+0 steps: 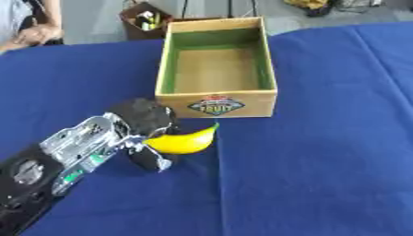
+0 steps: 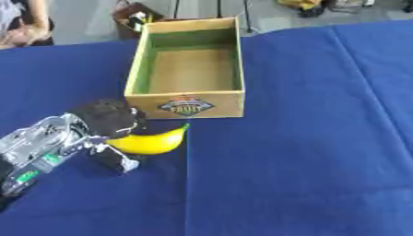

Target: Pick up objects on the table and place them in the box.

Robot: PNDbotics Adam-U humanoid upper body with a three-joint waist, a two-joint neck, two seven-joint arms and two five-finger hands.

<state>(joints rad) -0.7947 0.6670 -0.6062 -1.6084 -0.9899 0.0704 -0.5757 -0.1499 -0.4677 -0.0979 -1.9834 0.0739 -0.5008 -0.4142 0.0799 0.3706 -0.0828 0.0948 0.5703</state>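
Note:
A yellow banana (image 1: 185,141) sits in my left hand (image 1: 145,124), just in front of the box's near wall. The hand's fingers and thumb curl round the banana's thick end, and its tip points up and right toward the box. The wooden box (image 1: 216,103) stands at the middle of the blue table, open on top, with a green inner lining, a bare floor and a fruit label on its near wall. My left arm comes in from the lower left corner. My right hand shows in neither view.
The blue tablecloth (image 1: 322,161) covers the whole table, with a crease running down from the box. Beyond the far edge stands a small brown container (image 1: 145,20) with things in it. A person sits at the far left edge.

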